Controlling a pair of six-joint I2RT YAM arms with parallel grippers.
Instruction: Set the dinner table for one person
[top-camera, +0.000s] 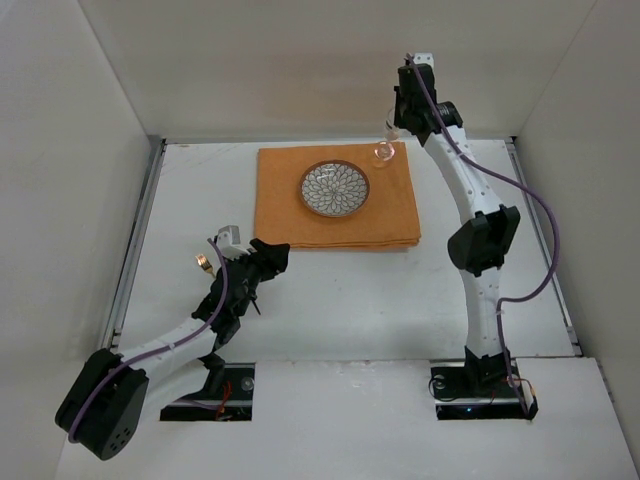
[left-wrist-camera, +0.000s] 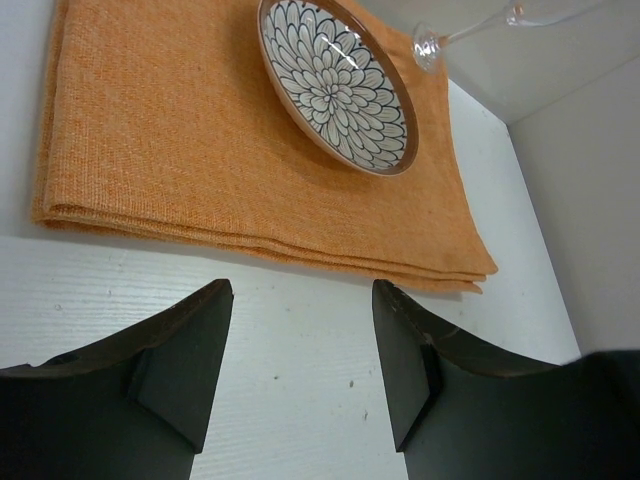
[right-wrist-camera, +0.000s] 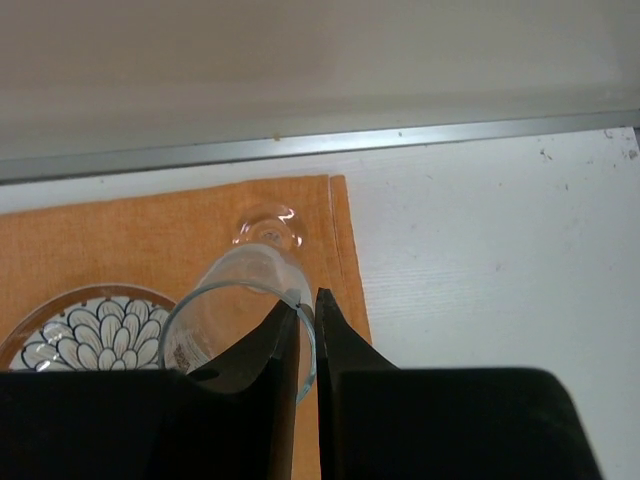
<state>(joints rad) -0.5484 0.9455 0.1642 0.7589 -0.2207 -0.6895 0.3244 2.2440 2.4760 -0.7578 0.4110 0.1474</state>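
Glass goblet (right-wrist-camera: 230, 290): only the wrist view shows right claw (right-wrist-camera: 308, 300) pinching its rim.

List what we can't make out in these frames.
Top and right wrist views: whether the clear stemmed wine glass rests on the orange cloth placemat or hangs above; both look down on it.
Left wrist view: glass bowl cut off by the top edge.
Right wrist view: round flower-patterned plate half hidden behind the right gripper.
Top view: small gold fork beside the left arm, partly hidden by it.
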